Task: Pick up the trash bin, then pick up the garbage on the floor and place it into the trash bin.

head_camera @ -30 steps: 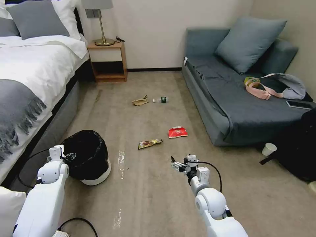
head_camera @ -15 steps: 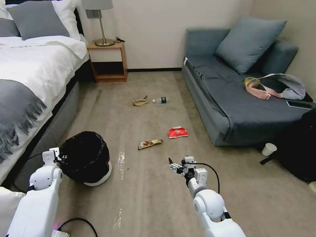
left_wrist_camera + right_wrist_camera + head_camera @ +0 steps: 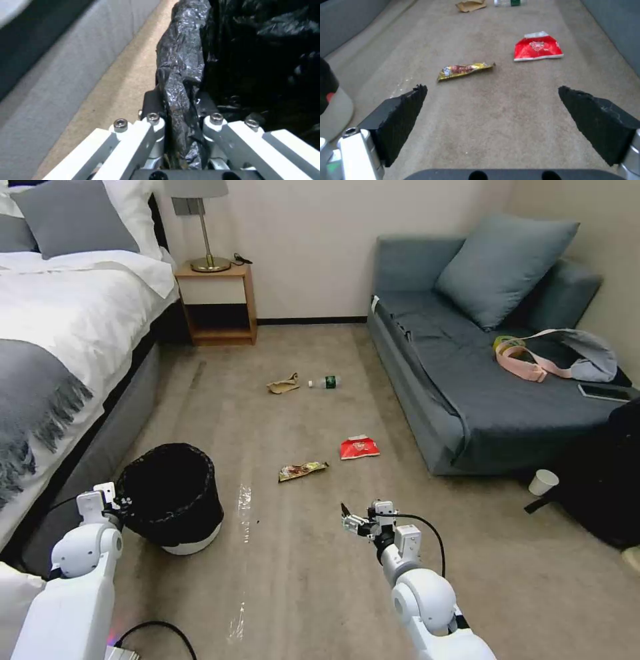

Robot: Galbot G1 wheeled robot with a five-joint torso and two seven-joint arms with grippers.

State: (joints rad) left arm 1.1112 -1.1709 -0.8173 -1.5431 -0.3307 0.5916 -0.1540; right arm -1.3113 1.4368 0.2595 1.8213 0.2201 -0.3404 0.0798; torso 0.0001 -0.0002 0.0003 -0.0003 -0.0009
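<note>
left gripper point(image 3: 181, 120) has its jaws clamped on the bin point(image 3: 170, 493) rim by the bed. right gripper point(image 3: 353, 521) hangs jaws wide, gold wrapper point(image 3: 465, 70) on the floor just ahead, slightly left, long axis crosswise

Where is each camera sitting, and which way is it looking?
Head view: up on the robot's head, looking forward and down at the floor; both arms show, left gripper at the trash bin, right gripper open above the carpet.
Left wrist view: on the left wrist, facing the bin's bag-covered rim, pinched between its fingers.
Right wrist view: on the right wrist, facing the gold wrapper and red packet, which the head view shares.
</note>
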